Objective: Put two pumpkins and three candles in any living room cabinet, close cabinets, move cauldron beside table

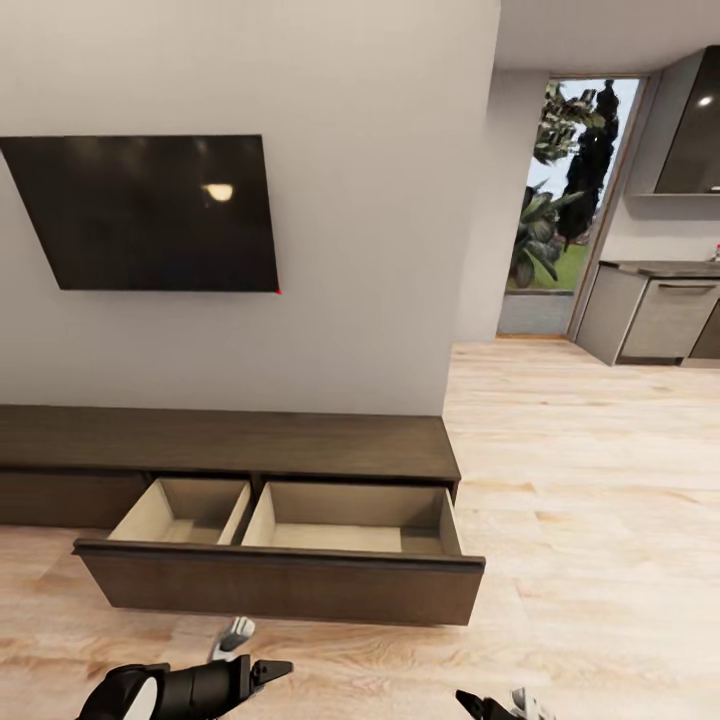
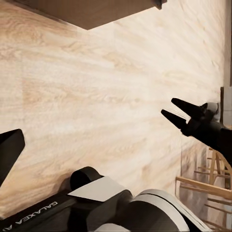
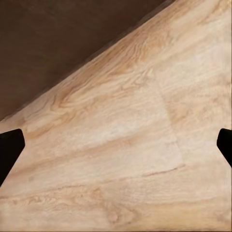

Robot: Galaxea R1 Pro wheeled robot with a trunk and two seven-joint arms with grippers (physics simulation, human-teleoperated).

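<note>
We faced the cabinet (image 1: 230, 445), the long low dark-brown unit set against the grey wall (image 1: 380, 200) beneath a wall-mounted television (image 1: 150, 212). Its wide drawer (image 1: 285, 585) at the right-hand end stood pulled out toward us over the wood-plank floor (image 1: 600, 480), at roughly 12 o'clock from our position. The drawer was divided into two tan-lined compartments, a smaller left compartment (image 1: 180, 512) and a larger right compartment (image 1: 350, 520), and what we could see of both showed bare lining. The cabinet front to the left of the drawer sat flush. At 2 o'clock, an opening led to a kitchen counter (image 1: 655, 310) and a glass door (image 1: 570, 210) with garden plants behind it. Our left gripper (image 1: 255, 665) hung low at 7 o'clock, just short of the drawer front and apart from it; whether its fingers were spread or pressed together we could not tell. Our right gripper (image 1: 500, 705) sat at 5 o'clock, at the lower edge of the head view; in the right wrist view its two dark fingertips (image 3: 9, 150) stood wide apart at opposite edges with only floor between them, and nothing was pinched. The left wrist view showed the right gripper (image 2: 179, 113) above the floor planks.
</note>
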